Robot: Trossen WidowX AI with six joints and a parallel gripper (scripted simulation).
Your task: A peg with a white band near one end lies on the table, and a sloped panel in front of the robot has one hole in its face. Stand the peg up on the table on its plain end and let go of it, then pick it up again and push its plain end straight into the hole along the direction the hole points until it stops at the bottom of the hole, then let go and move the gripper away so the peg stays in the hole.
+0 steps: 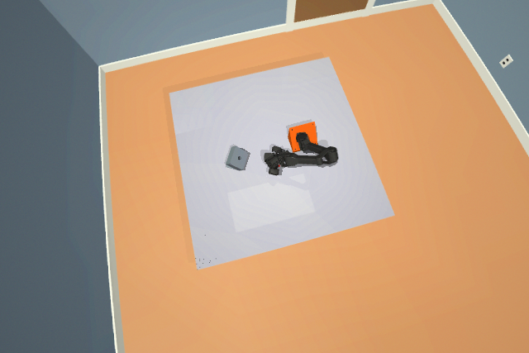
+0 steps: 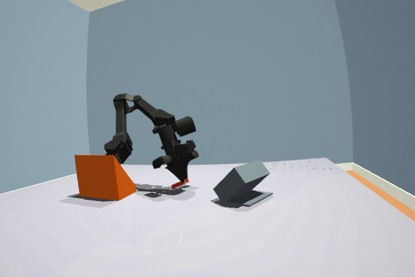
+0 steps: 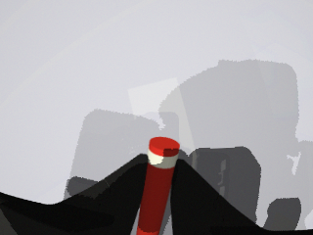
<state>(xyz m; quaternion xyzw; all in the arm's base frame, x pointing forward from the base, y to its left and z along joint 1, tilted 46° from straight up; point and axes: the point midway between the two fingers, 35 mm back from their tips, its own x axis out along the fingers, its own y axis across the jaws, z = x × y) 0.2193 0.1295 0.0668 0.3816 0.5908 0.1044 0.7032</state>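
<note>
The red peg (image 2: pixel 177 184) (image 3: pixel 157 188) is tilted, its white-banded end a little higher and toward the panel, its plain end lower and toward the robot's base. My gripper (image 2: pixel 184 181) (image 3: pixel 160 164) is shut on the peg close to the white band, low over the table. Whether the plain end touches the table cannot be told. In the top view only a speck of red shows beside the arm. The grey sloped panel (image 1: pixel 244 154) (image 2: pixel 230 181) stands in front of the gripper, apart from it. Its hole (image 1: pixel 239 157) shows in the top view and is hidden in the exterior view.
An orange wedge-shaped block (image 1: pixel 293 144) (image 2: pixel 98 178) stands beside the arm's base, on the far side of the gripper from the panel. The pale table (image 1: pixel 205 126) (image 2: pixel 201 243) carries these things. The arm's shadows fall on the table around the peg.
</note>
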